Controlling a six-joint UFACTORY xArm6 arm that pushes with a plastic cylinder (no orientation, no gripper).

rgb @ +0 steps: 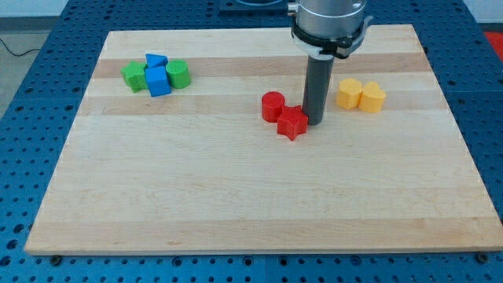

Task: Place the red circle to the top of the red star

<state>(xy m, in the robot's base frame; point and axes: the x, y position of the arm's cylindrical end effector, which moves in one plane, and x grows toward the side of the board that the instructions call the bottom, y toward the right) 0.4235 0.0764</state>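
Observation:
The red circle [273, 106] stands on the wooden board near the middle, just up and to the left of the red star [292, 123]; the two look to be touching. My tip [316, 121] rests on the board right beside the red star's right side, to the right of the red circle. The rod rises straight up from there to the arm at the view's top.
A cluster of a green block [135, 76], two blue blocks [158, 80] and a green cylinder [178, 73] sits at the upper left. Two yellow blocks [350, 93] [372, 97] sit right of the rod. The wooden board [251, 196] lies on a blue perforated table.

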